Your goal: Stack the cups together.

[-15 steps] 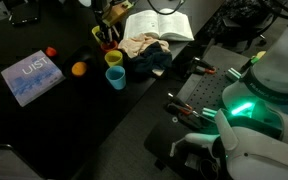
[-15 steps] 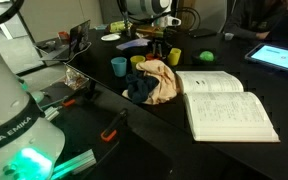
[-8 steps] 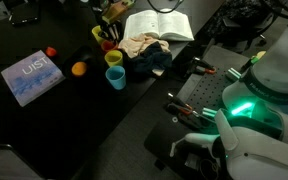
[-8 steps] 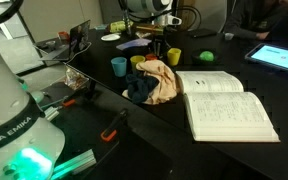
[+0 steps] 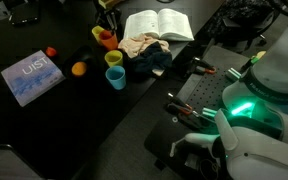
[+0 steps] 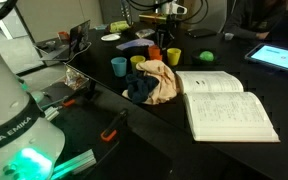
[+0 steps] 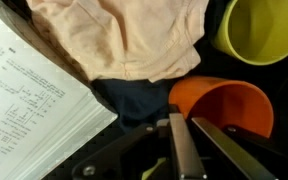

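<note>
My gripper [image 7: 187, 123] is shut on the wall of the red-orange cup [image 7: 224, 100] and holds it at the far side of the black table [image 6: 234, 70]. In an exterior view the gripper [image 6: 156, 36] hangs above that cup [image 6: 154, 53]. The yellow cup [image 6: 173, 55] stands beside it. The yellow-green cup [image 6: 137, 60] and the light blue cup [image 6: 118, 66] stand near the crumpled cloth [image 6: 154, 80]. The other exterior view shows the red-orange [image 5: 106, 40], yellow [image 5: 97, 32], yellow-green [image 5: 114, 58] and light blue [image 5: 115, 77] cups. The yellow-green cup [image 7: 259, 30] is open side up in the wrist view.
An open book [image 5: 159, 25] lies beside the cloth [image 5: 144, 50]. An orange ball [image 5: 79, 69], a red ball [image 5: 51, 51] and a blue book [image 5: 32, 77] lie on the table. A green ball [image 6: 207, 57] and a tablet [image 6: 279, 55] lie further off.
My gripper has risen from among the cups. The red-orange cup, partly hidden by it before, now shows below it. The other cups have not moved.
</note>
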You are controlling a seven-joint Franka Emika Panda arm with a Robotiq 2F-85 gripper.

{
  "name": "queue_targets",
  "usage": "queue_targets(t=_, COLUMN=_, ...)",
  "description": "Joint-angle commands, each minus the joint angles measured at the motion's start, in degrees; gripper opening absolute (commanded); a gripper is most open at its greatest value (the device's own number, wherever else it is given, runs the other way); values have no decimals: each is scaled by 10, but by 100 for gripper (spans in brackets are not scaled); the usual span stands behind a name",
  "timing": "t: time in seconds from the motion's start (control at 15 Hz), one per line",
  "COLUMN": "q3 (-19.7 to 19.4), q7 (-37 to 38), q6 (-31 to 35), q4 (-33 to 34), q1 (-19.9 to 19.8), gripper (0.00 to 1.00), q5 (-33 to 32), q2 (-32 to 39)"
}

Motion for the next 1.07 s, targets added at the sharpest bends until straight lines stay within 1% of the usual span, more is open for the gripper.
queue_targets(t=0.0, q3=23, q7=-28, q6=-32, q4=-32, q1=-24, gripper=4, q5=47, q2=-69)
queue_targets(t=0.2, q3=31, q7=-48, q6=-67, q4=-63, q1=-30, gripper=4, q5=79, q2=-115)
queue_targets(t=0.47, q3=38, q7=-60, q6=-85, q4=-113, q1=-26, gripper=4, q5=104, q2=-167)
queue_targets(t=0.73, q3=45, q7=-65, q6=-57, q4=-152, q1=-18, gripper=4, q5=111, q2=-180)
queue_targets(t=1.0, q3=45, q7=-44, q6=4, q4=-174, q1=-4, gripper=4, q5=79, q2=-170)
